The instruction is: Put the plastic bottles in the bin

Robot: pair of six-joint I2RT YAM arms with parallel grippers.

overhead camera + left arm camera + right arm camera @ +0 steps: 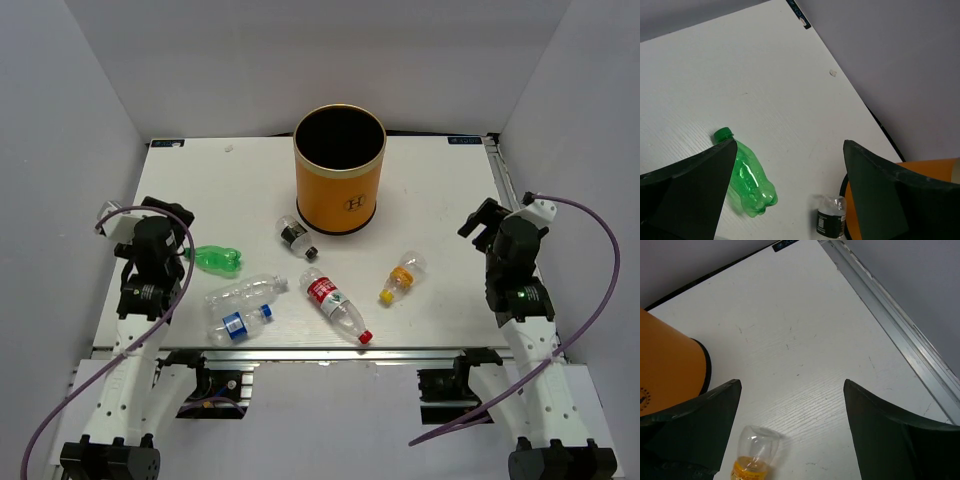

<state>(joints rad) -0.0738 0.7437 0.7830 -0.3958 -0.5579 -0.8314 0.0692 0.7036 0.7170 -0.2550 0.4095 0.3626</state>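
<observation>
Six plastic bottles (345,315) are lying loose on the bench (450,200), all on the near side of the bin (340,190); nothing is being held.

- Farthest out from the bin, near-left: the blue-label bottle (238,324) is lying just beside the unlabelled clear bottle (245,291).
- Red-label bottle (330,300) is lying diagonally, straight out from the bin.
- Yellow-cap bottle (402,277) is lying near-right of the bin.
- Green bottle (218,260) is lying left of the bin, with the left tool (790,144) hovering over it, jaws standing wide.
- Right tool (792,382) is hovering well right of the bin, jaws also wide, with the yellow-cap bottle showing low between its fingers.
- Black-label bottle (296,236) is resting just beside the bin's base.

Risks, as judged:
- Every bottle is lying on its round side, so a finger landing off-centre is likely sending it rolling.
- The thin clear walls may be buckling and slipping under a squeeze.
- Reaching for the black-label bottle is risking a knock on the bin wall.
- Lifting either of the paired bottles is likely disturbing the other.
- Both arms converging over the bin are risking a clash.
</observation>
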